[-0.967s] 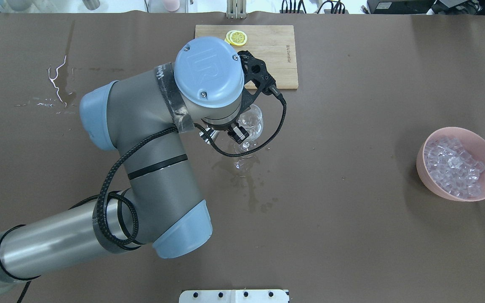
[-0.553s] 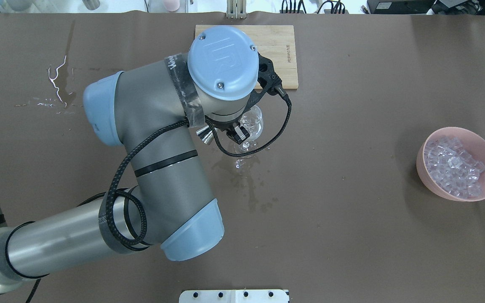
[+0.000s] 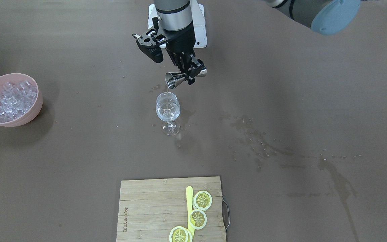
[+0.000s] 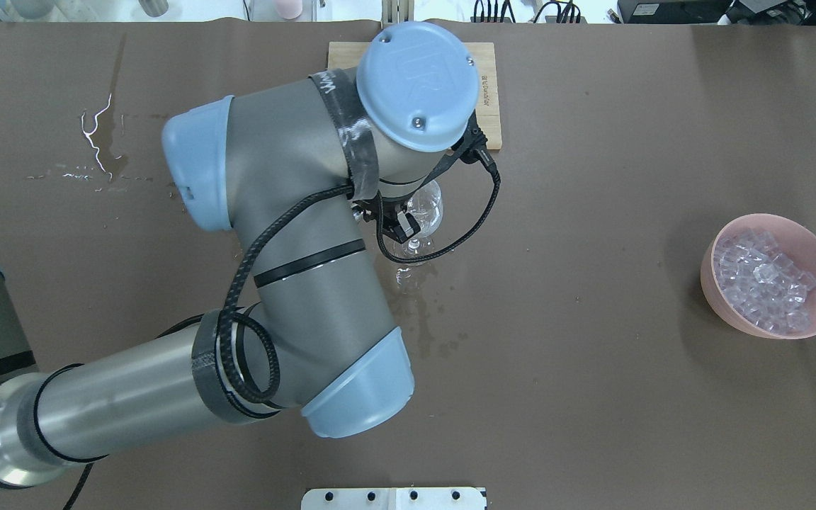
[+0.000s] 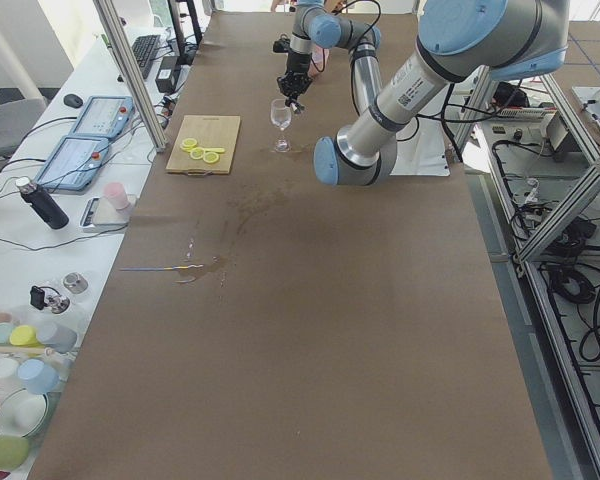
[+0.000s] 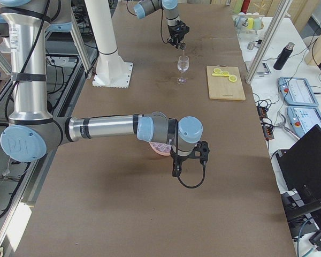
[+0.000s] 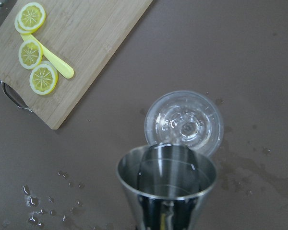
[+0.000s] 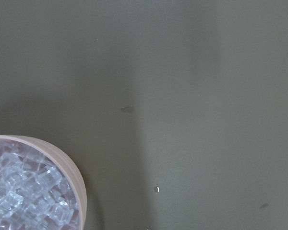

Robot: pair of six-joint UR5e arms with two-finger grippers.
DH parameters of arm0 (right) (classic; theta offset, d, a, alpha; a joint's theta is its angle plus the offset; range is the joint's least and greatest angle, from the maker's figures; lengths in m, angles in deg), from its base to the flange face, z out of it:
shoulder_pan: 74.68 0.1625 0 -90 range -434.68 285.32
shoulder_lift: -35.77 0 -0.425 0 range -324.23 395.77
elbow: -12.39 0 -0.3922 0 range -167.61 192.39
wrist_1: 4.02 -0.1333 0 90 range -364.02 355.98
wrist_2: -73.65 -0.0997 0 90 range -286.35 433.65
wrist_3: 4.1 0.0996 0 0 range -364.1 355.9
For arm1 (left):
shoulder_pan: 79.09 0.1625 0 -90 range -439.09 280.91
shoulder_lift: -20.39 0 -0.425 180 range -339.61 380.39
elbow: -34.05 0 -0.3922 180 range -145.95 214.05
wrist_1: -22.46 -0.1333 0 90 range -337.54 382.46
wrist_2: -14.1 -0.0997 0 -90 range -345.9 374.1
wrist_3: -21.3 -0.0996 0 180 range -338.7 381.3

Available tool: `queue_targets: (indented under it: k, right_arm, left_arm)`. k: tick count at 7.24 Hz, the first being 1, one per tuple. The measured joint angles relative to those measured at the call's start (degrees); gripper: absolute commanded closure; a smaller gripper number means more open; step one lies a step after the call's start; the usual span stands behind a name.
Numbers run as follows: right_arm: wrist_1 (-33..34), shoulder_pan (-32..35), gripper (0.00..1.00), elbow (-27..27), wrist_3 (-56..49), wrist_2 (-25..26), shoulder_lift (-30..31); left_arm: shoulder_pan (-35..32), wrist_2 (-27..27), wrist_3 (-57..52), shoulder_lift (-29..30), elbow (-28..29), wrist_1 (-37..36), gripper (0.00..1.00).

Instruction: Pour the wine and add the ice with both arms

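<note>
Wine (image 3: 168,115), clear and barely visible, lies shallow in the one stemmed clear wine glass (image 3: 168,109), upright near mid-table just under the left gripper (image 3: 189,72). Its black fingers (image 3: 182,64) are clamped on the waist of a steel double-cone jigger (image 3: 177,79), tipped sideways with one mouth over the glass rim; a thin stream runs into the glass. The right gripper (image 6: 176,167) hangs over one round pink bowl (image 3: 25,119) heaped with small clear ice cubes (image 3: 10,99), too many to count, well apart from the glass; only the side camera shows its fingers, so their state cannot be told. One bamboo cutting board (image 3: 146,201) carries a yellow stick (image 3: 189,198) and three lemon slices (image 3: 202,200), a fourth peeking from under one. Brown sheeting (image 3: 314,84) covers the long table, marked by wet stains (image 3: 257,144). A white side bench (image 5: 20,230) with two tablets (image 5: 105,115) and aluminium frame posts (image 5: 130,70) run alongside. Overhead, the left arm (image 4: 295,212) hides most of the board and half the glass.
</note>
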Motion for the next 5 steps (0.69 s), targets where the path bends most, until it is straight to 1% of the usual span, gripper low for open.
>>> queue_targets:
  k: [2,3,5]
  right_arm:
    - [0.02,0.00,0.00,0.00,0.00,-0.09,-0.01]
    - [0.06,0.00,0.00,0.00,0.00,-0.13,0.01]
    - [0.08,0.00,0.00,0.00,0.00,-0.26,0.02]
  left_arm:
    - [-0.14,-0.22,-2.97,5.10,4.85,-4.63,1.00]
    - [-0.65,-0.23,-4.08,6.06,5.93,-5.66,1.00]
    - [-2.43,-0.05,-5.94,5.14,6.24,-6.12,1.00]
